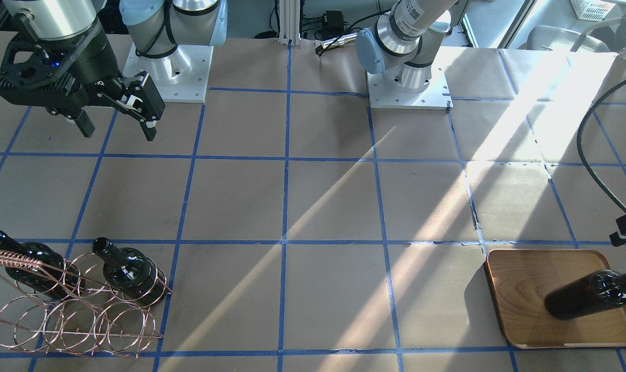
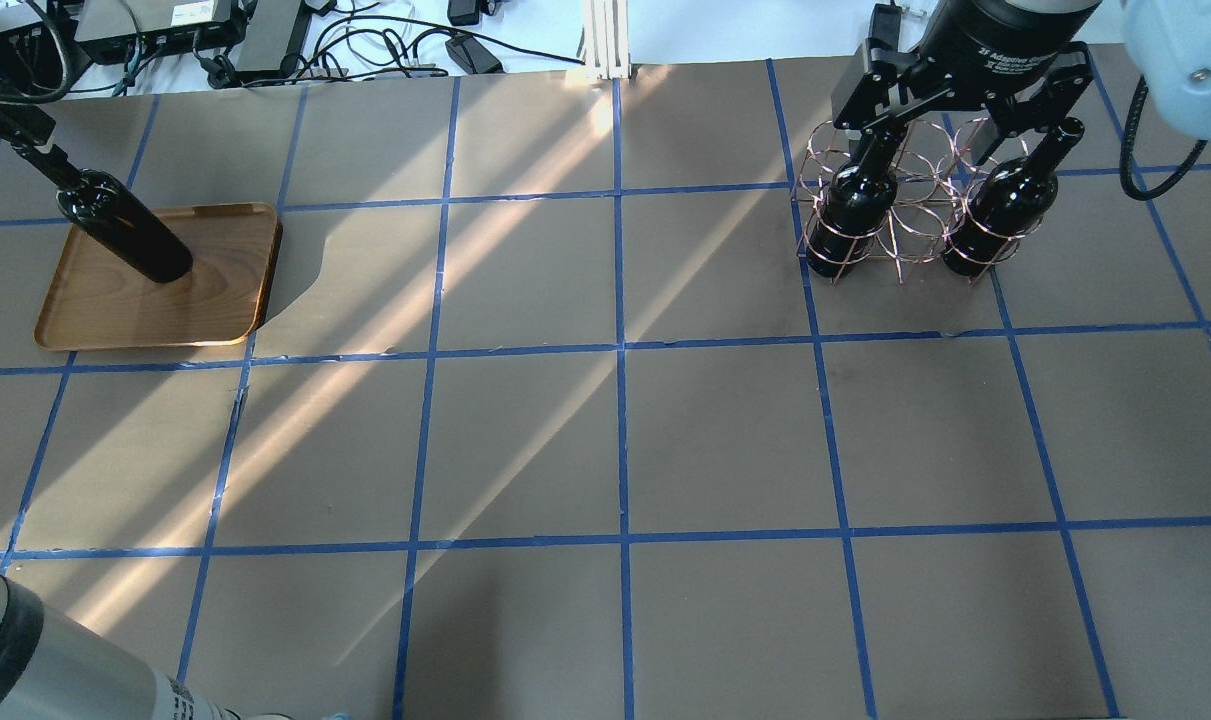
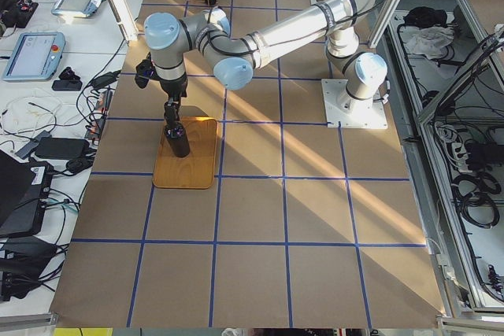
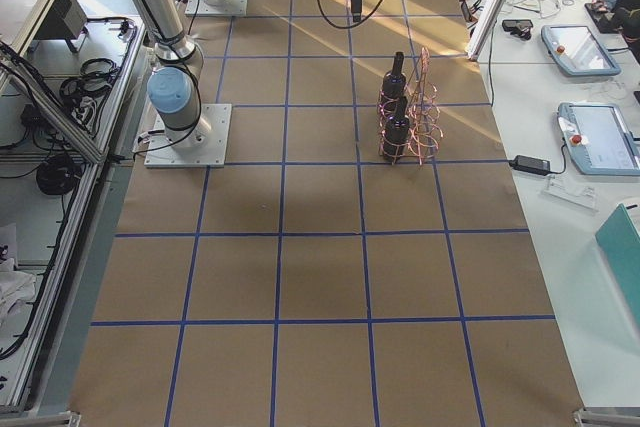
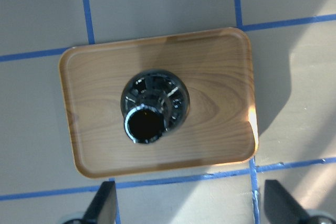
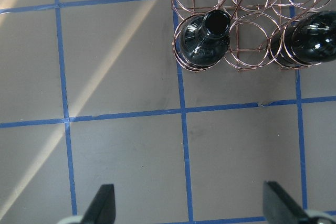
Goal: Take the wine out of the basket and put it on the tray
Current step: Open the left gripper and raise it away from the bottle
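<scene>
One wine bottle stands upright on the wooden tray; the left wrist view shows its mouth from above, over the tray. My left gripper is open and empty above it, beside the neck. The copper wire basket holds two more bottles. My right gripper is open and empty, high above the table on the robot's side of the basket. The right wrist view shows both bottles.
Brown paper with a blue tape grid covers the table. The arm bases stand at the robot's edge. Cables and boxes lie beyond the far edge. A black cable hangs near the tray.
</scene>
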`<state>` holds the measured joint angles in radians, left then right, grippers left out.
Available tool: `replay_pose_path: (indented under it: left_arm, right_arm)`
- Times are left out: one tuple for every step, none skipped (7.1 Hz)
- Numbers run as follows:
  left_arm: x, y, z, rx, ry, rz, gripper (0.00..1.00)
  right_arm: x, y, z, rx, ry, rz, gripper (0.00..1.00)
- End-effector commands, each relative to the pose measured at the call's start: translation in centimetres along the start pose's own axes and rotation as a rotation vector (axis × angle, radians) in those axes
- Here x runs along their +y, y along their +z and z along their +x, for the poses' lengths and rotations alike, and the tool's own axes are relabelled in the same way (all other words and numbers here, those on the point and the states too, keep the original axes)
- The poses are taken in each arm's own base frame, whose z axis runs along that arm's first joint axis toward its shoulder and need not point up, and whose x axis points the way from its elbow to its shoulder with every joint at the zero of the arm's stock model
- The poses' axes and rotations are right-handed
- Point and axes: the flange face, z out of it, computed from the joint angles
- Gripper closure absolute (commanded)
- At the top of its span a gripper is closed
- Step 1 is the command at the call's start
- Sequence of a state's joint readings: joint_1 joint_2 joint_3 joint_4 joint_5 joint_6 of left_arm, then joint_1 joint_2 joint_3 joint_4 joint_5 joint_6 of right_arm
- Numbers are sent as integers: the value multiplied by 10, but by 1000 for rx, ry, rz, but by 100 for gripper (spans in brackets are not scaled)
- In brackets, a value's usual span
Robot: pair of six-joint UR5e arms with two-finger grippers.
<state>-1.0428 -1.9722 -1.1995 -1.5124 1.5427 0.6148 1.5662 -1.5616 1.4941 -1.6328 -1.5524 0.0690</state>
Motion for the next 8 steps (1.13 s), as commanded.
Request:
replay_pose_path:
  left_arm:
    - [44, -61, 63, 34, -125, -72, 0]
    - [55, -87, 118, 25, -113, -56, 0]
    - [67, -104, 179, 12, -76, -36, 0]
    - [81, -110, 231, 13, -133, -28, 0]
    - [89, -109, 276, 36, -155, -26, 0]
    - [96, -107, 320, 37, -107, -24, 0]
    - [98, -101, 361, 28, -55, 3, 0]
    - [102, -93, 381, 27, -37, 35, 0]
  right_arm:
    - [0, 0, 0, 0, 0, -1, 0]
    - [0, 0, 0, 0, 0, 1, 0]
    - [0, 0, 0, 0, 0, -1, 0]
    - [0, 0, 0, 0, 0, -1, 0]
    - [0, 0, 0, 0, 0, 1, 0]
    - [0, 0, 0, 0, 0, 1, 0]
    - [0, 0, 0, 0, 0, -1, 0]
    - [0, 0, 0, 0, 0, -1, 0]
